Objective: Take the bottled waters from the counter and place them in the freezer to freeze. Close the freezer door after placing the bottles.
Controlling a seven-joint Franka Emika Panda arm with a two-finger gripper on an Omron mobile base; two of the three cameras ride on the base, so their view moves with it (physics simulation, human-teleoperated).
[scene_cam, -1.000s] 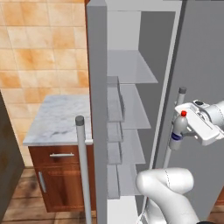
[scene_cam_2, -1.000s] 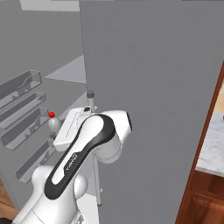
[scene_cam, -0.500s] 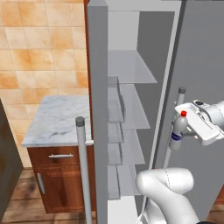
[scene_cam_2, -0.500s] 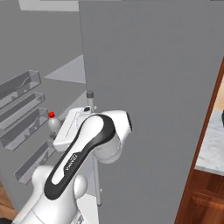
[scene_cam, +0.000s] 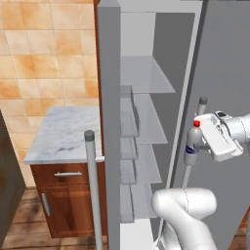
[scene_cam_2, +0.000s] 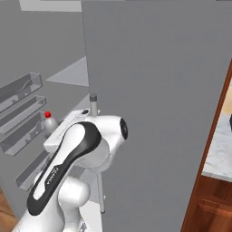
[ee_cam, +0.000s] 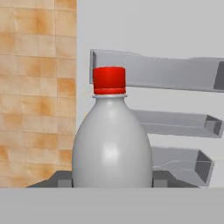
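Left of the freezer [scene_cam: 146, 97]: counter [scene_cam: 63, 134], marble top bare where visible, wooden cabinet below; its far-left edge in full view, a dark panel further left.

Freezer door [scene_cam: 108, 127] stands open, seen edge-on in the left base view, its bar handle [scene_cam: 93, 190] in front. Door bins [ee_cam: 175, 127] on its inner face: three tiers visible in the hand view, nothing seen in them; the lowest partly cut off by the bottle.

Freezer interior: pale shelves [scene_cam: 146, 78] stacked behind the door, no contents visible; lower shelves partly hidden by the arm's white body.

Right of the freezer opening, in front of the closed twin door [scene_cam: 224, 73]: bottled water [scene_cam: 192, 144] with red cap, upright, held in the gripper [scene_cam: 199, 146]. Jaws are closed on the bottle's body, one finger tip showing at each side in the hand view. Bottle sits between the fingers, cap above them, just outside the freezer compartment, level with the middle shelves. Label and lower half of the bottle hard to make out. Right base view: bottle mostly hidden behind the arm, red cap [scene_cam_2: 47, 115] showing.
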